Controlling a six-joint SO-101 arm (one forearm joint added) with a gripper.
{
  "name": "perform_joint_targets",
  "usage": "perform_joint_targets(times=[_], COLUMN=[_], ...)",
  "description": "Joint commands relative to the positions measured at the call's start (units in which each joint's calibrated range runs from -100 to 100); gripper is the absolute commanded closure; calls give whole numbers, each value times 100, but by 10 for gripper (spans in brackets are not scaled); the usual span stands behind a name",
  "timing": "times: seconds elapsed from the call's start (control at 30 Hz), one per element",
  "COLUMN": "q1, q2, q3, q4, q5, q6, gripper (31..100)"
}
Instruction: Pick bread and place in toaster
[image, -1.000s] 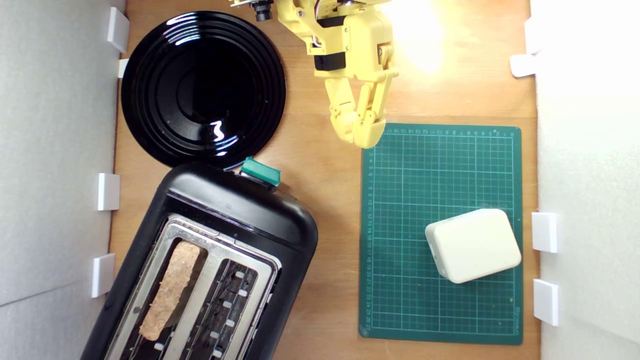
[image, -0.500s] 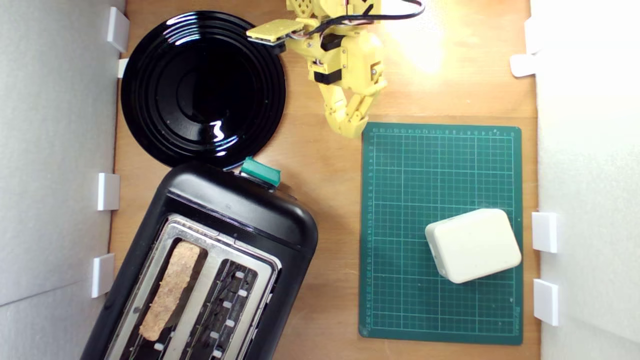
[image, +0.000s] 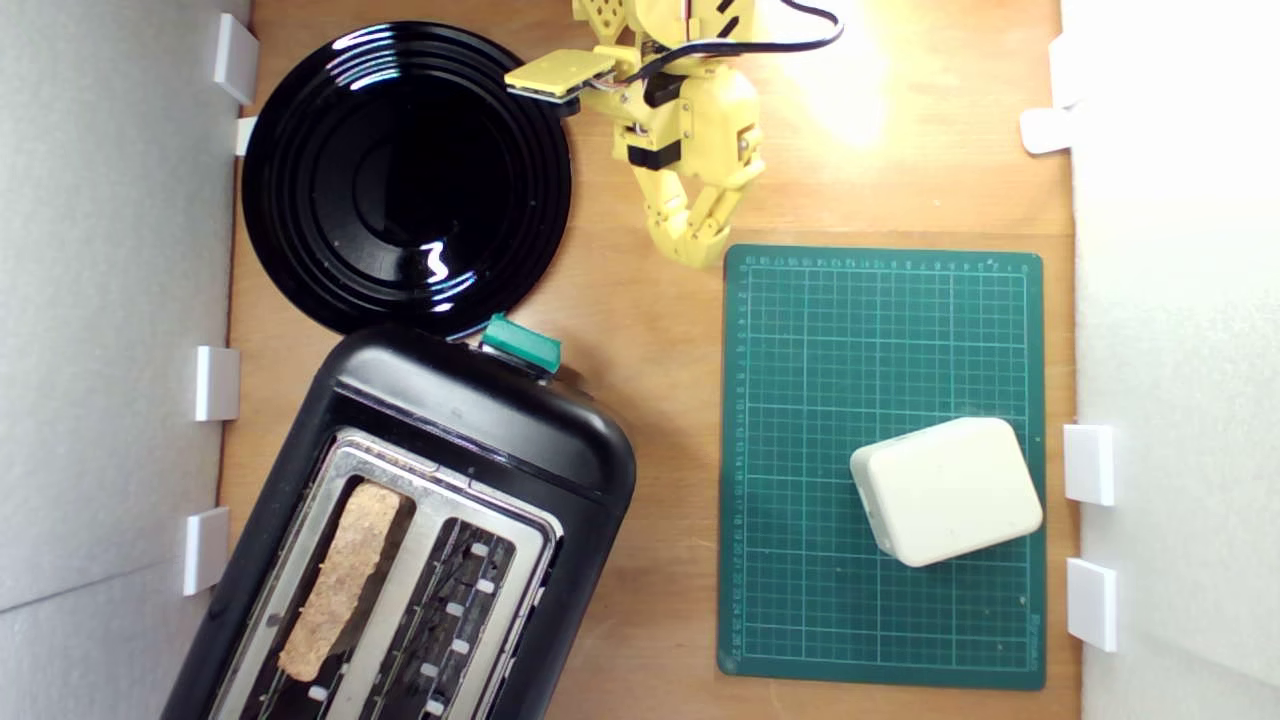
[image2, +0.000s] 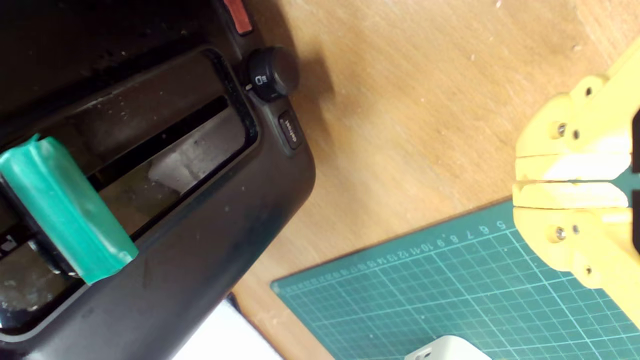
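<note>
My gripper (image: 697, 250) hangs empty, jaws pressed together, near the mat's (image: 880, 330) corner; bread (image: 340, 580) sits in the toaster (image: 470, 420).

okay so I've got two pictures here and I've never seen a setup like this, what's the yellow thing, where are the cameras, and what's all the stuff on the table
The yellow thing is a small robot arm, and its tip is a gripper, a two-fingered claw. Its jaws are closed together and hold nothing.

One picture looks straight down from a camera fixed above the wooden table. The other comes from a camera mounted on the arm's wrist, so it sees the claw up close and whatever is near it.

On the table there is a black toaster with a teal-green lever knob. A slice of bread already stands in the slot nearer the exterior view's left; the other slot is empty. Above the toaster in that view lies a glossy black plate. Toward the exterior view's right is a green cutting mat with a white rounded block on it.
</note>
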Motion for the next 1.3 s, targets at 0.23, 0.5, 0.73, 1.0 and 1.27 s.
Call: perform_joint_targets(times=[0.23,0.5,0.73,1.0,1.27], q1=[17,9,-47,1,1], q2=[-783,-825,-816,-816,-816], q3=[31,40,31,4,13], q4=[-2,7,-2,-2,-2], q5=[1438,1472,1481,1481,1481], q6=[214,224,177,177,182], gripper=[943,944,938,941,941])
